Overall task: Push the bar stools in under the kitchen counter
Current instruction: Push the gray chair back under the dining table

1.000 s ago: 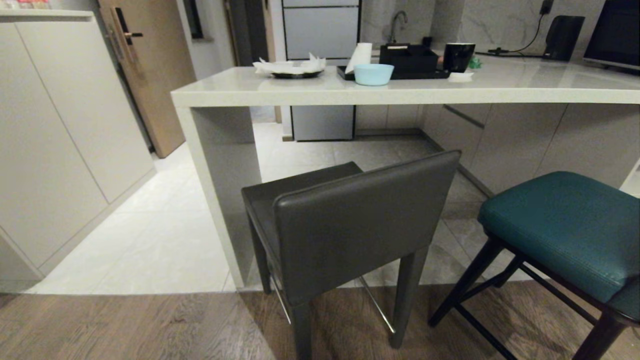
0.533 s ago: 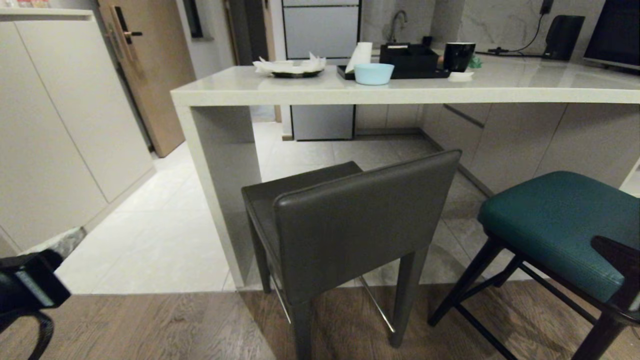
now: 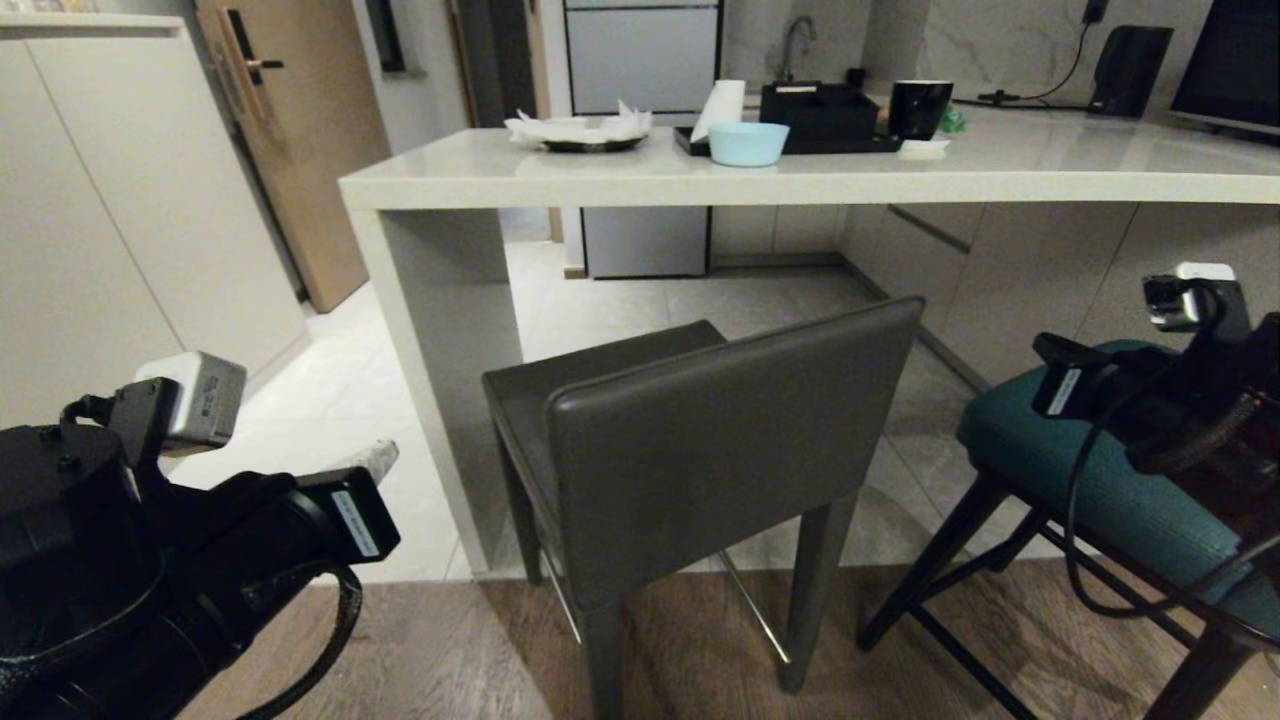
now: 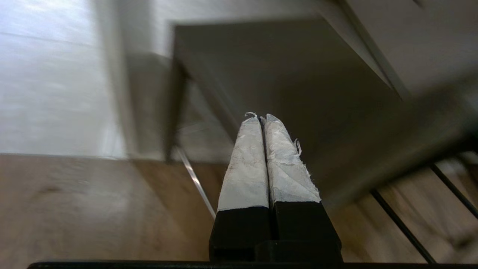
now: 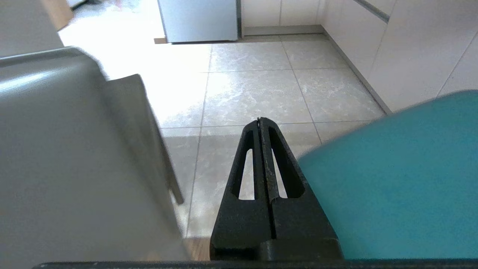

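Arms have just come into view, left gripper (image 3: 378,462) at eight o'clock, right gripper (image 3: 1050,350) at three, jaws pressed shut, flanking the grey stool (image 3: 700,440) and teal stool (image 3: 1100,440), both unpushed before the counter (image 3: 800,180).

Black arms (image 3: 150,560) — looped cables, white-taped end effector (image 4: 261,119).

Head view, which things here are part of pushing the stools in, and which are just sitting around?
Job: grey stool, teal stool, kitchen counter, left gripper, right gripper.
Lying about: blue bowl, black mug, black tray, plate of napkins.
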You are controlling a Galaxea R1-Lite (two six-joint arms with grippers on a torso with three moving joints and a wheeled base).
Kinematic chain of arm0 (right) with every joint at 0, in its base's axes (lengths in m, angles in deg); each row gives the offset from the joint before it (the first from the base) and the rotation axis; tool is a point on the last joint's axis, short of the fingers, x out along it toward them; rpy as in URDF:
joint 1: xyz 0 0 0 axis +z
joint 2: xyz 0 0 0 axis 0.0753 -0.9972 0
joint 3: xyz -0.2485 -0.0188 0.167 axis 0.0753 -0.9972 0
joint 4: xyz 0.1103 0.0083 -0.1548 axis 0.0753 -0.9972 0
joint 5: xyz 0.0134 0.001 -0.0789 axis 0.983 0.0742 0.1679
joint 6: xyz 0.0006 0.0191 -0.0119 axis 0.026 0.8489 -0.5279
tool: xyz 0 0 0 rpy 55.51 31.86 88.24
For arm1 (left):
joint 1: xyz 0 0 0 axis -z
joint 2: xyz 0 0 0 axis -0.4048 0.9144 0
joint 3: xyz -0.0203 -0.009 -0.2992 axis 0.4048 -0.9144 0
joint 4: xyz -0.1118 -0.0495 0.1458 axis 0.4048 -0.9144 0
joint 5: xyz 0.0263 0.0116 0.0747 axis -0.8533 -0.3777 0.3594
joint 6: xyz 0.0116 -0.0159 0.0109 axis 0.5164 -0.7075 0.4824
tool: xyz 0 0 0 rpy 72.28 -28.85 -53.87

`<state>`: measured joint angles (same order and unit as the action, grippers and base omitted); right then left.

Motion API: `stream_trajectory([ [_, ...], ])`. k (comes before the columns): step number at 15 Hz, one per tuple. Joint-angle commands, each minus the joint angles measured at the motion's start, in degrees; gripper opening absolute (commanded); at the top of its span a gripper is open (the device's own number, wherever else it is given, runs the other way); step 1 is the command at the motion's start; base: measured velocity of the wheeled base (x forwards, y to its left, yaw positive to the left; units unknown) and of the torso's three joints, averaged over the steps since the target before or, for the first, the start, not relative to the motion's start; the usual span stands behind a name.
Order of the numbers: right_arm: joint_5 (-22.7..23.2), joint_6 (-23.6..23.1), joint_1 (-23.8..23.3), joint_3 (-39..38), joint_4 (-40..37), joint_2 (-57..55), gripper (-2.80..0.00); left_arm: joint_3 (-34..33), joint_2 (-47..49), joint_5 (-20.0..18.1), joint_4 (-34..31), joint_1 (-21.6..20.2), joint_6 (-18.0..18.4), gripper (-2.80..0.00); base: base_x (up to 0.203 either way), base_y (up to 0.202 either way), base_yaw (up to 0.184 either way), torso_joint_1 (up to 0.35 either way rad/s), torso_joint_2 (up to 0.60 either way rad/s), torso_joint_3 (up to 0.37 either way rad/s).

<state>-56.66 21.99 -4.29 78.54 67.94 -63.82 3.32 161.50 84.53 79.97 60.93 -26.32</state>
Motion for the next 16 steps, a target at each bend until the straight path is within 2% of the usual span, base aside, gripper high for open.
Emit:
stream_trajectory([
  [1, -1.36, -0.05, -0.06, 7.41, 0.5, -9.52, -2.8, 0.22, 2.21, 0.17, 0.29, 5.02, -0.82, -2.8, 0.0, 0.0, 0.0, 0.0, 0.0, 0.0],
  [4, -2.58, 0.03, -0.06, 14.78, 0.02, -14.89, -2.8, 2.81, 6.14, 0.36, 0.42, 11.8, -3.77, -2.8, 0.0, 0.0, 0.0, 0.0, 0.0, 0.0],
  [6, -2.71, 0.12, 0.04, 17.87, -0.55, -17.7, -2.8, 5.24, 9.12, 0.51, 0.48, 14.16, -4.9, -2.8, 0.0, 0.0, 0.0, 0.0, 0.0, 0.0],
  [10, -4.01, 4.06, 2.2, 22.35, -0.68, -22.05, -2.8, 9.05, 18.32, 0.47, 4.27, 14.83, -6.47, -2.8, 0.0, 0.0, 0.0, 0.0, 0.0, 0.0],
  [12, -5.36, 4.43, 3.24, 24.08, -0.65, -23.68, -2.8, 10.03, 21.87, 0.05, 8.76, 15.15, -6.8, -2.8, 0.0, 0.0, 0.0, 0.0, 0.0, 0.0],
  [16, -5.54, 4.46, 5.39, 27.23, -0.65, -26.6, -2.8, 9.58, 24.44, 0.08, 9.44, 16.48, -8.5, -2.8, 0.0, 0.0, 0.0, 0.0, 0.0, 0.0],
])
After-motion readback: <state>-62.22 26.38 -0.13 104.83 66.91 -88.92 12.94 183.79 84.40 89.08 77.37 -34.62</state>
